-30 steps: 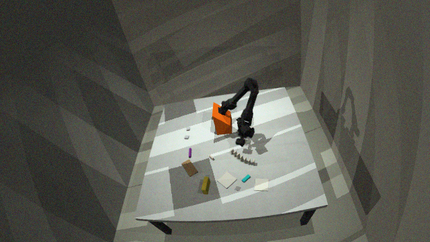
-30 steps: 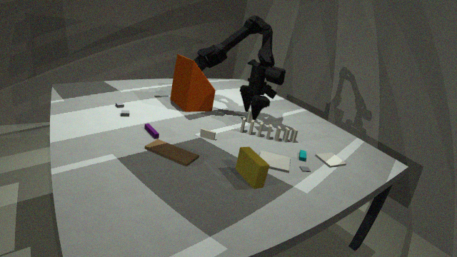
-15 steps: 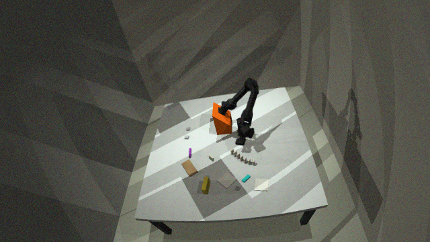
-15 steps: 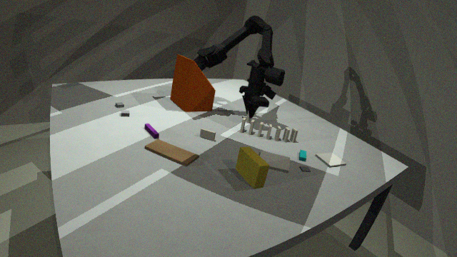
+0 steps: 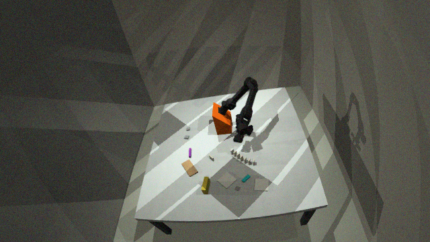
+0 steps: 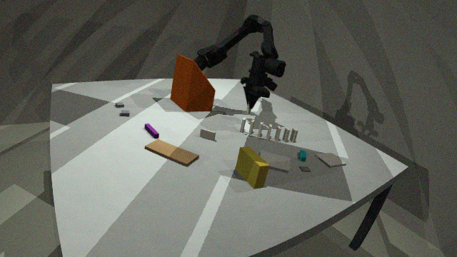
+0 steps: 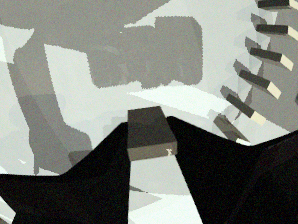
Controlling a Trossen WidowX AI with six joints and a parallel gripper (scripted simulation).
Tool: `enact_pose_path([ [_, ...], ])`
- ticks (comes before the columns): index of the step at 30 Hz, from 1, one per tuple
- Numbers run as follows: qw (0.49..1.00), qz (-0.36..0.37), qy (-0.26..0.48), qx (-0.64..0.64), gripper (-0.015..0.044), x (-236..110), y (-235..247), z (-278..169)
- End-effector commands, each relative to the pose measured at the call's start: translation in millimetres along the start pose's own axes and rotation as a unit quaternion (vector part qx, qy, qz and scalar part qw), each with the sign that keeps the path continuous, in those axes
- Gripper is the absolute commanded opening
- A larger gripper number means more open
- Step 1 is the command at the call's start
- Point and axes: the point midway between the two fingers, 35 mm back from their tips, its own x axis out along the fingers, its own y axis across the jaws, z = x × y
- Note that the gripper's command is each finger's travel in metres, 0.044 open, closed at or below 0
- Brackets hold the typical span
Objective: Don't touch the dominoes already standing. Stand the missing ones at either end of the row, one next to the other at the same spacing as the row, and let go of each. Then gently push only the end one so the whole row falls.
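Several cream dominoes [image 5: 242, 158] [image 6: 270, 132] [image 7: 267, 55] stand in a slightly curved row; in the wrist view they are at the upper right. My gripper [image 5: 238, 140] [image 6: 250, 109] [image 7: 147, 125] is shut on a domino [image 7: 152, 131], which looks dark in shadow between the fingertips. The gripper is low, behind the left end of the row in the exterior view, apart from the standing dominoes. How far the held domino is from the table is unclear. Another loose domino [image 5: 211, 158] [image 6: 208, 134] lies on its long edge left of the row.
An orange wedge block [image 5: 222, 124] [image 6: 193, 89] stands beside the arm. A purple bar [image 5: 190, 152] [image 6: 151, 130] and wooden plank [image 5: 189, 168] [image 6: 171, 152] lie left. A yellow block [image 5: 205, 185] [image 6: 251, 168], pale tile [image 5: 226, 180] and teal block [image 5: 246, 178] [image 6: 303, 155] are in front.
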Motion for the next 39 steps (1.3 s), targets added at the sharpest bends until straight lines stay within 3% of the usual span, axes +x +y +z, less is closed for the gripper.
enact_pose_path([
  [1,1.0,-0.004,-0.008,-0.01,0.0107,-70,0,4],
  [5,1.0,-0.003,-0.013,-0.01,0.0107,-97,7,4],
  [14,1.0,-0.003,-0.013,-0.006,0.0107,-98,6,3],
  [23,0.973,-0.004,-0.011,0.231,0.0107,-97,-75,-75],
  [28,0.968,-0.002,-0.011,0.25,0.0107,-97,-80,-82],
  [39,0.968,-0.005,-0.008,0.251,0.0107,-42,-89,-82],
])
